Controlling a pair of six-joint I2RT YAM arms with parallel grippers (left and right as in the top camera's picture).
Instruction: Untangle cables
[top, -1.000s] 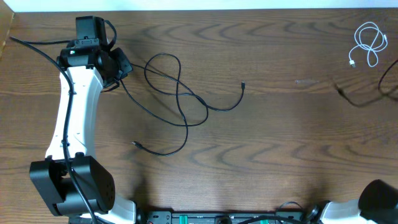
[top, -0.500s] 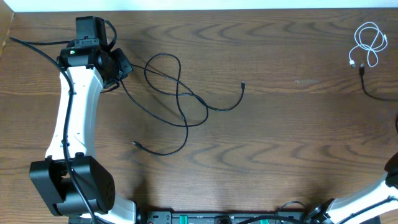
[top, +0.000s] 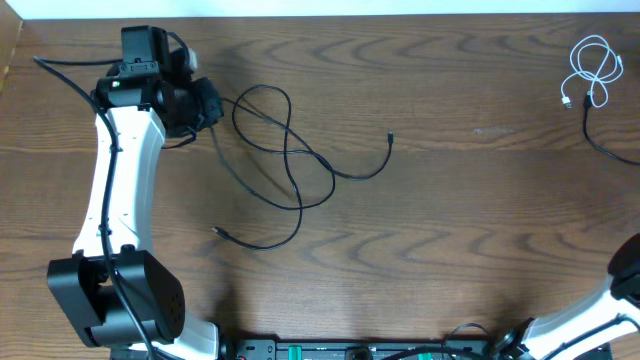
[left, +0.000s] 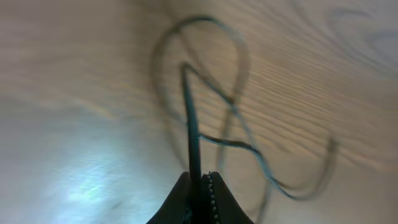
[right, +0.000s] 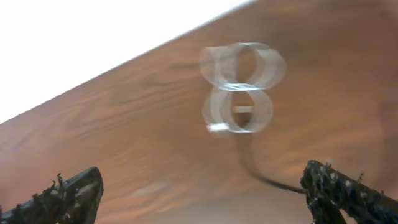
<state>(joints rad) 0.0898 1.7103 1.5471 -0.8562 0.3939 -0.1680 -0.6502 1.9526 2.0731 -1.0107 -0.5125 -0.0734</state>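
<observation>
near edge, whole width: wooden table (top: 450, 250), dark brown grain, bearing all the items below.

near left corner: left arm (top: 118, 190), white links on a black base, reaching away toward the far left.

near right corner: right arm (top: 628, 285), only a black and white part of it inside the overhead view.

right gripper (right: 202, 177), seen in the right wrist view only: two black fingers set wide apart at the lower corners, nothing between them, bare table beneath.

left of centre: long black cable (top: 290, 150), thin, lying in loose loops that cross one another several times.
- near plug (top: 216, 231): nearest part of the cable, lying free on the wood.
- right plug (top: 390, 137): at the end of a curved run to the right of the loops, also free.
- far loop (top: 262, 95): rounded, farthest part of the tangle, just right of the left gripper.
- one strand runs left from the loops into the left gripper.

far left: left gripper (top: 208, 103), black, at the end of the left arm. in the left wrist view the left gripper (left: 198, 183) has its fingers pressed together on the long black cable (left: 191, 124), which rises straight from the tips toward the blurred loops.

right edge: second black cable (top: 600, 140), a short visible run leaving the view to the right, well apart from the tangle; blurred in the right wrist view (right: 261, 179).

far right: white cable (top: 592, 72), a small loose coil, its end just beside the end of the second black cable; blurred in the right wrist view (right: 242, 87).
</observation>
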